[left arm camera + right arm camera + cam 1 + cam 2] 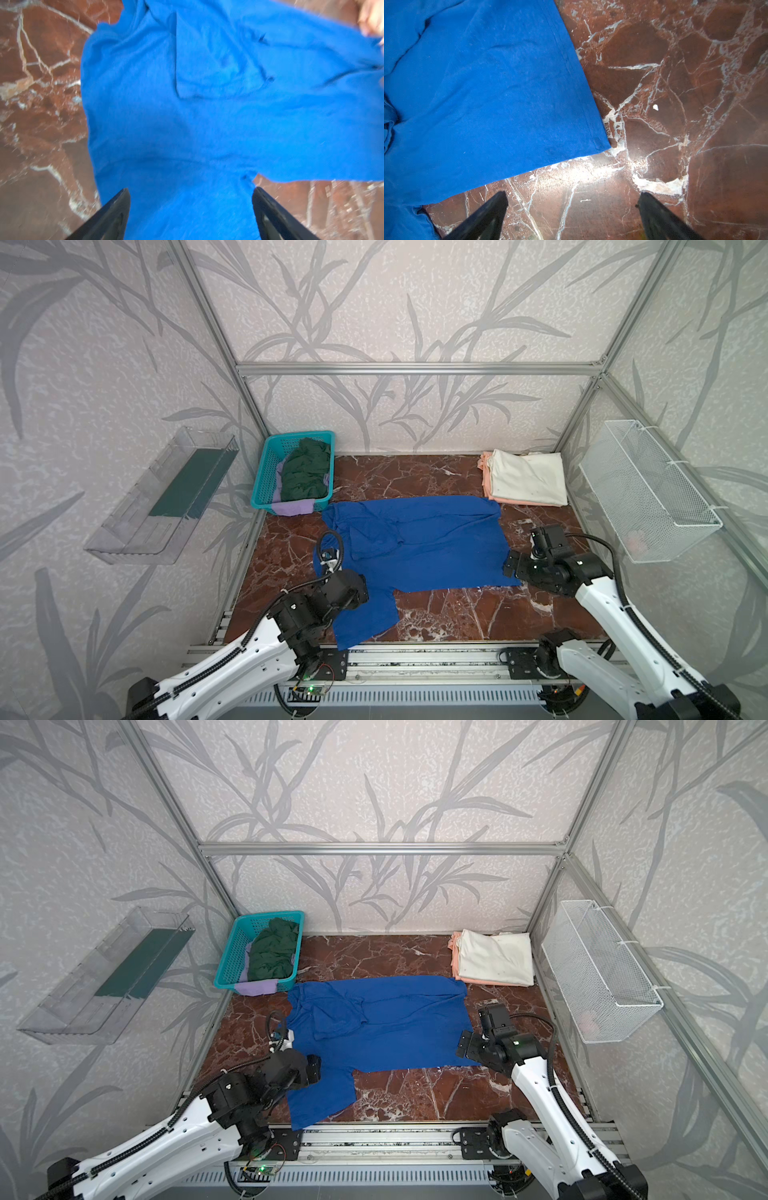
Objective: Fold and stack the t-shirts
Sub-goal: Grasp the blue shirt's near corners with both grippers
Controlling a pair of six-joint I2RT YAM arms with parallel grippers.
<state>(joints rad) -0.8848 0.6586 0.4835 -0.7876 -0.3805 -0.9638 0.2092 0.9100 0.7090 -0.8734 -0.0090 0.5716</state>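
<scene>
The brown marbled tabletop (436, 614) fills the floor of the cell. The royal blue t-shirt (432, 547) lies spread across its middle, one sleeve trailing toward the front edge by the left arm and a flap folded over on its left part. Every view shows only plain blue cloth; no lettering can be read on it.

At the far right corner the cream-white t-shirt (528, 479) sits folded on top of the folded peach t-shirt (485, 481). The blue shirt's far right corner comes very near this stack, but I cannot tell if they touch. At the far left stands the teal basket (266, 472), holding the crumpled dark green t-shirt (305, 475). The lavender t-shirt (291, 508) lies under the green one and spills over the basket's near rim.

Only the top views take in the white wire basket (648, 493) on the right wall and the clear tray (162, 497) on the left wall.

The right wrist view alone shows the blue shirt's stitched hem and its corner lying flat on the marble. It also shows a small white fleck (655, 107) on the stone. The left wrist view is blurred, but shows the folded flap close up.

The left hand (191, 188) hangs over the blue cloth, jaws spread wide and gripping nothing. The right hand (573, 192) is likewise spread wide over bare marble, just beside the shirt's near right corner.
</scene>
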